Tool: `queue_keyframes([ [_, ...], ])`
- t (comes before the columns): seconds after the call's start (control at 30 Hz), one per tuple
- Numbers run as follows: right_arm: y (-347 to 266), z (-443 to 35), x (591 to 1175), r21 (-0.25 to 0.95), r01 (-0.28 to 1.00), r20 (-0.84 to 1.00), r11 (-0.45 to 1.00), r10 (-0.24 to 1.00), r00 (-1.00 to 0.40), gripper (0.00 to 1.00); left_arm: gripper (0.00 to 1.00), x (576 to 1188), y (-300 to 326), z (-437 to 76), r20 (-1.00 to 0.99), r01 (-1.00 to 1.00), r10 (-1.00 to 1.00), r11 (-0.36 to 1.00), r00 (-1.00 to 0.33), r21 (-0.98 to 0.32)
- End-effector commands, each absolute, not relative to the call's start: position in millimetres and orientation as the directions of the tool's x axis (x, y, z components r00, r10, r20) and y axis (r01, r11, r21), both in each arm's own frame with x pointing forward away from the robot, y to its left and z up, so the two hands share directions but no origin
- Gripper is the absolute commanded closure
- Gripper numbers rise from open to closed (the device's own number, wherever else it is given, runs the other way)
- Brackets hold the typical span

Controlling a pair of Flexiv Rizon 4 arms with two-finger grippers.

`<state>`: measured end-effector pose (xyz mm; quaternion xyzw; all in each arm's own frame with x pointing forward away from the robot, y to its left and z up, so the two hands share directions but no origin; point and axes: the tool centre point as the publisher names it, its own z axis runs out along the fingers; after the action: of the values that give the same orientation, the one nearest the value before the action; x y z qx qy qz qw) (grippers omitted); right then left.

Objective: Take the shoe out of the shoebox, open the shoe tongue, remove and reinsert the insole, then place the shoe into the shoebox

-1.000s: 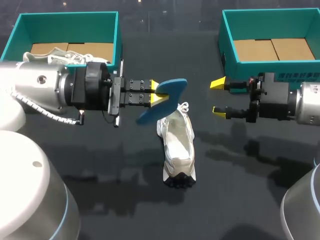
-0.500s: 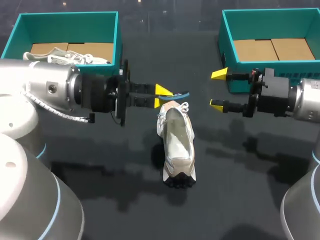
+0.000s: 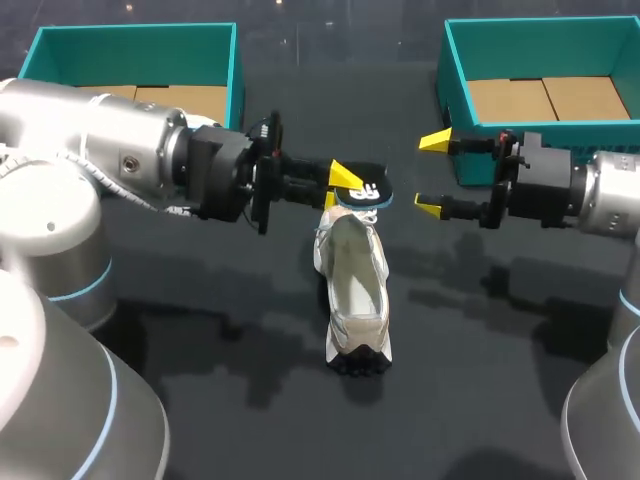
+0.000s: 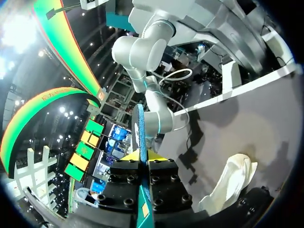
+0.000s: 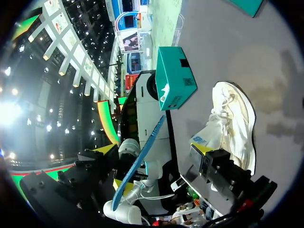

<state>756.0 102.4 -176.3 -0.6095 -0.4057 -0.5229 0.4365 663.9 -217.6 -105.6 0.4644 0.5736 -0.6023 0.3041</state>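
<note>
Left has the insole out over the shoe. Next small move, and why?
Probably bring the right gripper in to take the other end of the blue foam insole. The left gripper pinches it above the sneaker's lace end, not yet inside; the right gripper hangs open alongside, holding nothing.

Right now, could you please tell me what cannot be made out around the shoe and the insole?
- Head view: the laced end of the white mesh shoe, covered by the blue foam insole in the left gripper.
- Head view: the near half of the left teal cardboard shoebox, hidden behind the left arm.
- Left wrist view: the insole's faces in full; it shows nearly edge-on.
</note>
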Motion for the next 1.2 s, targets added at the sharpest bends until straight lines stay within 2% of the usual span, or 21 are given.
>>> queue_keyframes([
  [0.03,106.0,-175.6,758.0,-0.13,0.952,0.99,-0.278,0.011,0.139,0.0,1.0,679.3,-229.2,-117.2,-0.951,0.925,0.193,-0.25,-0.243,-0.287],
  [0.17,109.5,-172.0,760.3,-0.171,0.95,0.985,-0.261,-0.03,0.17,0.0,1.0,680.5,-236.5,-123.7,-0.977,0.937,0.173,-0.302,-0.127,-0.175],
  [0.33,112.9,-167.3,761.0,-0.163,0.961,0.987,-0.225,-0.047,0.157,0.0,1.0,676.2,-241.1,-131.7,-0.984,0.958,0.174,-0.288,0.043,-0.009],
  [0.77,114.7,-168.0,761.8,-0.16,0.959,0.987,-0.235,-0.037,0.156,0.0,1.0,676.2,-241.1,-131.7,-0.984,0.958,0.174,-0.288,0.043,-0.009],
  [0.83,117.5,-169.1,765.2,-0.162,0.959,0.987,-0.234,-0.027,0.16,0.0,1.0,677.1,-239.7,-143.0,-0.982,0.949,0.143,-0.306,0.124,0.075],
  [0.93,120.1,-169.9,767.4,-0.169,0.96,0.985,-0.224,-0.025,0.168,0.0,1.0,681.7,-236.6,-153.8,-0.975,0.939,0.126,-0.316,0.181,0.133],
  [1.2,127.2,-170.5,767.2,-0.176,0.96,0.984,-0.216,-0.022,0.175,0.0,1.0,683.2,-233.7,-167.8,-0.964,0.923,0.128,-0.34,0.232,0.177],
])
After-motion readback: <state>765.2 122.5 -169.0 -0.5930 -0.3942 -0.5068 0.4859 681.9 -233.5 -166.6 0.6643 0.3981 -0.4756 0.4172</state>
